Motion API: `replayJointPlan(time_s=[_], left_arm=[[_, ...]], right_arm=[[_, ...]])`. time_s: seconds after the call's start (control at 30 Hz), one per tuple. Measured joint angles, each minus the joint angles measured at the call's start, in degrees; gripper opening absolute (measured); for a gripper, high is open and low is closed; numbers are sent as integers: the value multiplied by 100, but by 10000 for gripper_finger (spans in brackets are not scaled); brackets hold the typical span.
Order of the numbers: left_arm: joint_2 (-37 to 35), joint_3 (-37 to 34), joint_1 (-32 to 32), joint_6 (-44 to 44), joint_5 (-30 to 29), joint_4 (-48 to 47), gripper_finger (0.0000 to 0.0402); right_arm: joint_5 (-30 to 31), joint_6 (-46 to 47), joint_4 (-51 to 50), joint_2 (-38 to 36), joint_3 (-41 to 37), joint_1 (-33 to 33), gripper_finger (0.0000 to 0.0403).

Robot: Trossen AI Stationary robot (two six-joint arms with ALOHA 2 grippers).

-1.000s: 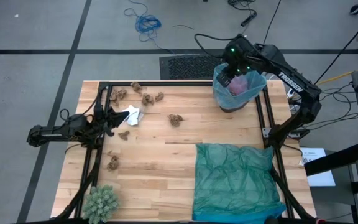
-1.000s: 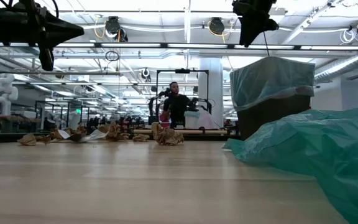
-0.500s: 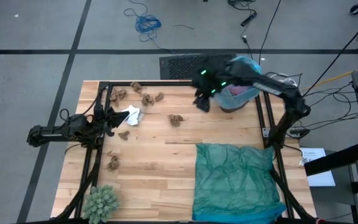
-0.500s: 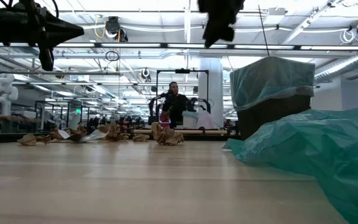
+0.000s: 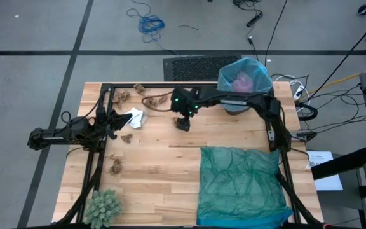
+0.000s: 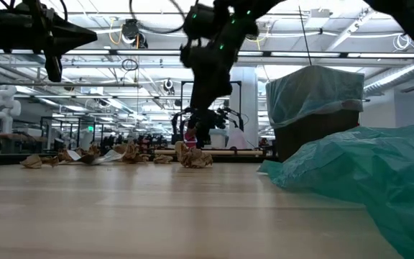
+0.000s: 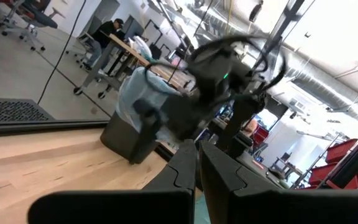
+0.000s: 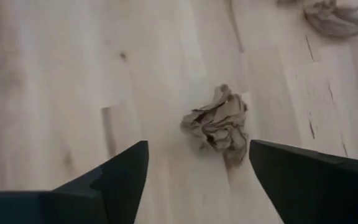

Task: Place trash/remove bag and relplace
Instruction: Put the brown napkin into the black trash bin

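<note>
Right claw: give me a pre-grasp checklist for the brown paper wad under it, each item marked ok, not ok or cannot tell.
1. Right claw open: ok, its fingers stand wide apart.
2. Brown paper wad lined up: ok, it lies between the two fingers in the right wrist view.
3. Wad free of neighbours: ok, bare table surrounds it; the next wad lies well apart.
4. Claw low enough to close: cannot tell, the height above the table is not shown clearly.
5. Blue-lined bin ready to receive: ok, it stands open at the table's far right corner.
6. Left claw out of the way: ok, it sits shut near the table's left edge.
</note>
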Motion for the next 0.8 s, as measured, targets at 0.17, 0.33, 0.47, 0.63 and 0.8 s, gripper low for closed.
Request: replayJointPlan(time_s=[0.17, 0.33, 0.47, 0.63, 0.8], left_arm=[[0, 0, 2, 0, 0, -2, 20], [1, 1, 1, 1, 0, -3, 20], [2, 0, 2, 2, 0, -2, 20], [2, 0, 1, 2, 0, -2, 20], [1, 0, 2, 2, 0, -5, 20]], right_arm=[[416, -4, 299, 440, 0, 116, 295], [404, 236, 492, 869, 0, 141, 296], [427, 589, 458, 1141, 0, 115, 273], [476, 655, 432, 1225, 1, 111, 161], [201, 449, 328, 997, -1, 113, 18]])
